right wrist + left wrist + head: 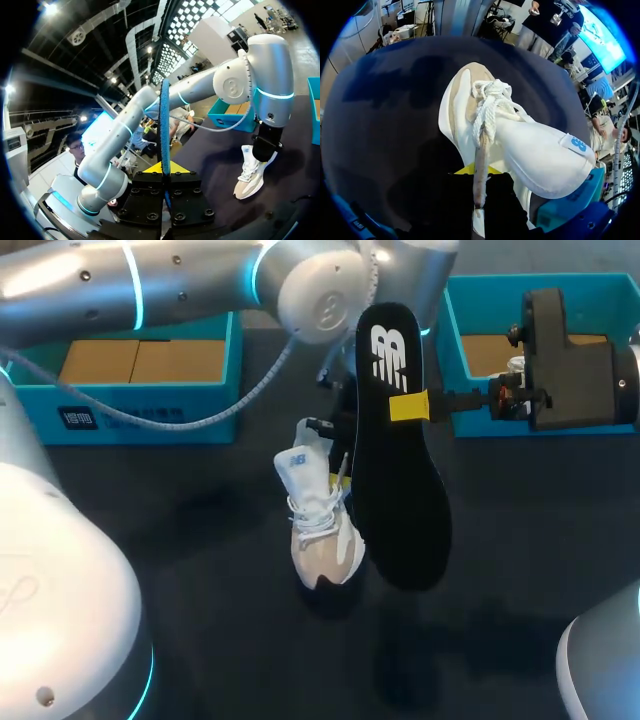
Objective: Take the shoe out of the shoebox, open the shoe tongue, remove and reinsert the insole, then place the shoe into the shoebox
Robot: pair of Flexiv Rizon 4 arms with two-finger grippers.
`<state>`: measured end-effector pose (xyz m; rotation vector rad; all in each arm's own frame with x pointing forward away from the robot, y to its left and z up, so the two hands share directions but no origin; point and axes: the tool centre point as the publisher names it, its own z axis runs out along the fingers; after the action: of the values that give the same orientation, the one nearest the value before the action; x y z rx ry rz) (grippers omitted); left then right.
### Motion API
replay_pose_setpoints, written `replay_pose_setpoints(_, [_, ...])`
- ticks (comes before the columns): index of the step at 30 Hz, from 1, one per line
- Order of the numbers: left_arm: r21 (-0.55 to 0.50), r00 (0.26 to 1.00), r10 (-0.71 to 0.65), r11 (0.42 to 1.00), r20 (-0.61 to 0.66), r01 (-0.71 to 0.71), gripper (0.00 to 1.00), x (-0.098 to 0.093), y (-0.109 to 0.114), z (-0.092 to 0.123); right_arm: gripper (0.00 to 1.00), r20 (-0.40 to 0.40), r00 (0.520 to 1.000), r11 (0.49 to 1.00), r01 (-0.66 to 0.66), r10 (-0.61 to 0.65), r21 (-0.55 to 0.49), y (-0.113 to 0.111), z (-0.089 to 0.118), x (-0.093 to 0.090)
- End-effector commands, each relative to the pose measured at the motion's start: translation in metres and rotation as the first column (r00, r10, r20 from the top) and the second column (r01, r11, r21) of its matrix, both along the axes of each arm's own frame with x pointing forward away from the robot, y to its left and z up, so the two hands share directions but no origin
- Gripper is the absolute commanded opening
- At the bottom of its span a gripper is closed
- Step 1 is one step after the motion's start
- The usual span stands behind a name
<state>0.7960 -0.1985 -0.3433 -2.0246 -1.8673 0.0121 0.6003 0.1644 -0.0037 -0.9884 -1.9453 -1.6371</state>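
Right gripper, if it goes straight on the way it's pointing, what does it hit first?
The right gripper is shut on the insole; beyond that, the left arm crosses its line, probably met first, though depth is unclear. The shoe sits aside.

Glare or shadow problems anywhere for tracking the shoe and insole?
Head view: hard glare on the silver left arm; the black foam insole nearly merges with the dark table. Left wrist view: white-and-beige sneaker brightly lit, shadow patches on the table beyond it. Right wrist view: sneaker stands out, insole edge-on.
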Motion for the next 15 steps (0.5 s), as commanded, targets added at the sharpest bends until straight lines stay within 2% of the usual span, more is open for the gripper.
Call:
replay_pose_setpoints(1, [0.042, 1.0, -0.016, 0.999, -0.005, 0.017, 0.0, 0.004, -0.009, -0.002, 0.0, 0.003, 1.0, 1.0, 0.017, -0.017, -0.001, 0.006, 0.003, -0.008])
replay_pose_setpoints(6, [0.066, 1.0, -0.015, 0.998, 0.0, 0.014, 0.0, 0.004, -0.01, -0.005, 0.0, 0.003, 1.0, 1.0, 0.017, -0.017, -0.001, 0.006, 0.003, -0.008])
replay_pose_setpoints(15, [0.071, 1.0, -0.001, 0.997, 0.007, 0.001, 0.0, -0.009, 0.0, 0.001, 0.0, 0.003, 1.0, 1.0, 0.017, -0.017, -0.001, 0.006, 0.003, -0.008])
